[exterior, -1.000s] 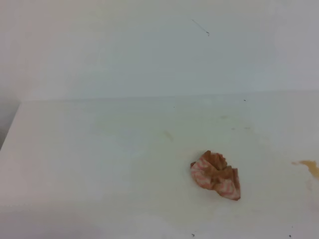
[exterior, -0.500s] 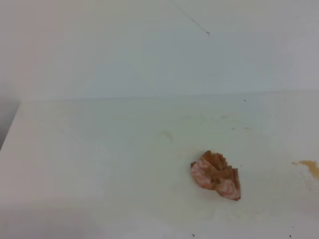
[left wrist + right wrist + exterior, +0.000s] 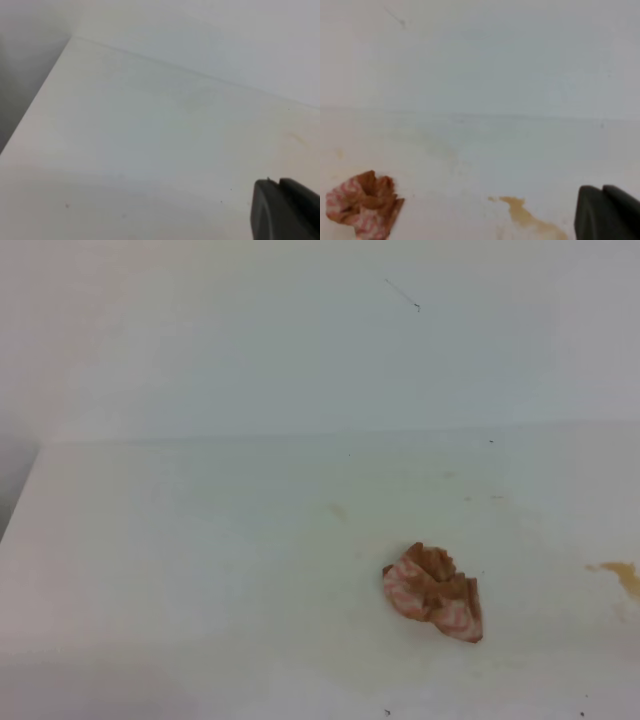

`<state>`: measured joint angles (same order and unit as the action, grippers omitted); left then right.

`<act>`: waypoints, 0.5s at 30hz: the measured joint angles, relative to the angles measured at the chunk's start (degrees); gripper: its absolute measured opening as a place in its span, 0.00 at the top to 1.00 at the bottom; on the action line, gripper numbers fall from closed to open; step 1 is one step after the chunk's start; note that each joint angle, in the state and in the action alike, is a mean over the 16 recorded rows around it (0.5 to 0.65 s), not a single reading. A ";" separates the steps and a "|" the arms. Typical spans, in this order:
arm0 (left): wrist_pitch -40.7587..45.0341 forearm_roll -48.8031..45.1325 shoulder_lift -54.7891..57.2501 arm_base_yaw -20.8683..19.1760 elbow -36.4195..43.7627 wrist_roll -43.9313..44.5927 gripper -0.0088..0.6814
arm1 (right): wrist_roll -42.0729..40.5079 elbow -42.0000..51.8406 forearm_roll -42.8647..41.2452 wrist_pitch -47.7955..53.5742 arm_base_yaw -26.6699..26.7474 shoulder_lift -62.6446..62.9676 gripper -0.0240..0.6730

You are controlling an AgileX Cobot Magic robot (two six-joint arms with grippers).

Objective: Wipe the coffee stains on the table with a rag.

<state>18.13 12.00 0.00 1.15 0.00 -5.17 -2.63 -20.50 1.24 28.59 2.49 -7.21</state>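
Rag (image 3: pixel 433 593) lies crumpled on the white worktop (image 3: pixel 200 540), lower right of centre in the high view, and nothing holds it. We see a coffee stain (image 3: pixel 620 575) at the right edge, well apart from the rag. Our right jaws (image 3: pixel 607 212) are closed, holding nothing. Our left jaws (image 3: pixel 285 210) are closed too, holding nothing.
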 joint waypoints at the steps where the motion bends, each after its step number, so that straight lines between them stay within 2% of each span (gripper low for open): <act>1: 0.00 0.00 0.00 0.00 0.00 0.00 0.99 | -0.02 0.00 0.11 0.43 -0.01 0.00 0.97; 9: 0.00 0.00 0.00 0.00 0.00 0.00 0.99 | 0.01 0.28 0.14 2.96 -0.08 0.00 0.97; 15: 0.00 0.00 0.00 0.00 0.00 0.00 0.99 | 0.08 3.45 0.29 0.90 -0.08 0.27 0.97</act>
<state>18.13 12.00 0.00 1.15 0.00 -5.17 -2.55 -17.05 1.53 29.49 2.42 -6.94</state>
